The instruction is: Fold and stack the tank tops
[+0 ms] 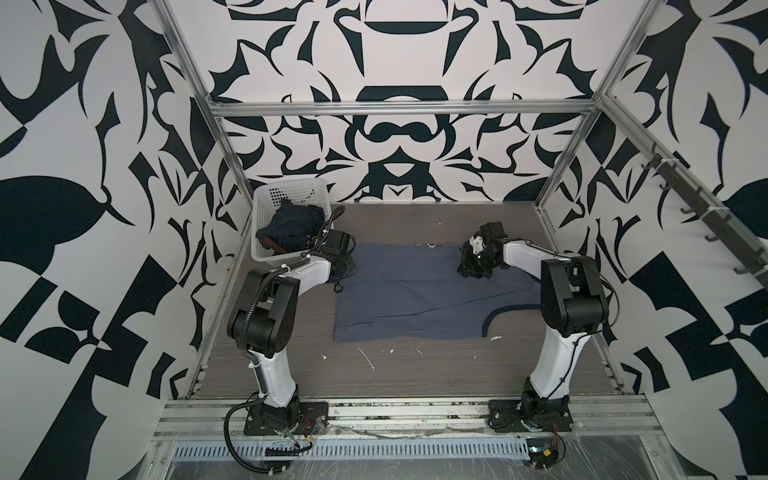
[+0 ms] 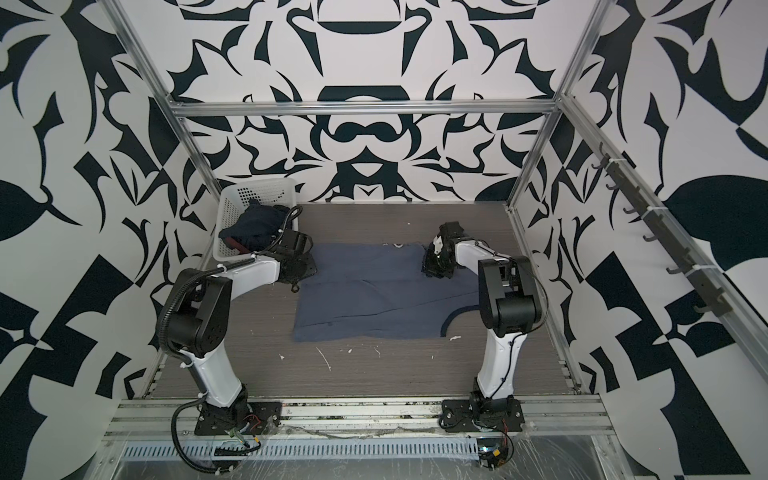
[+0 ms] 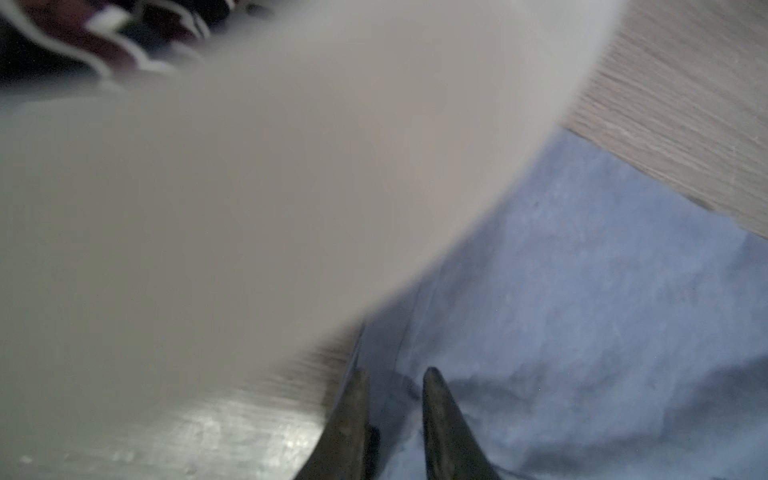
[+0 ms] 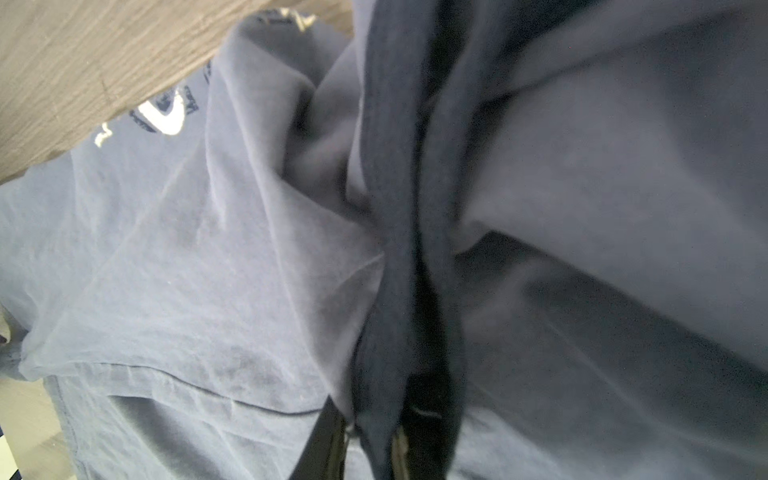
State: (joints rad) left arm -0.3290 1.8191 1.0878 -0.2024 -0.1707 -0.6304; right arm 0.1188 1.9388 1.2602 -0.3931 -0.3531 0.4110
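Note:
The slate-blue tank top (image 1: 415,303) (image 2: 374,303) lies spread on the table, its navy-trimmed armhole at the near right. My left gripper (image 1: 345,279) (image 2: 298,281) is low at the top's left edge, beside the basket. In the left wrist view its fingers (image 3: 440,415) stand apart with the flat blue cloth (image 3: 582,311) visible through the gap. My right gripper (image 1: 473,272) (image 2: 434,272) is at the top's far right corner, shut (image 4: 365,432) on a bunched strip of navy trim (image 4: 395,249). The navy tank top (image 1: 295,226) (image 2: 255,224) sits crumpled in the basket.
A white perforated basket (image 1: 286,189) (image 2: 253,187) stands at the far left of the table; its wall (image 3: 249,187) fills much of the left wrist view. Bare wood table (image 1: 415,374) with white scuffs runs along the front. Metal frame posts line both sides.

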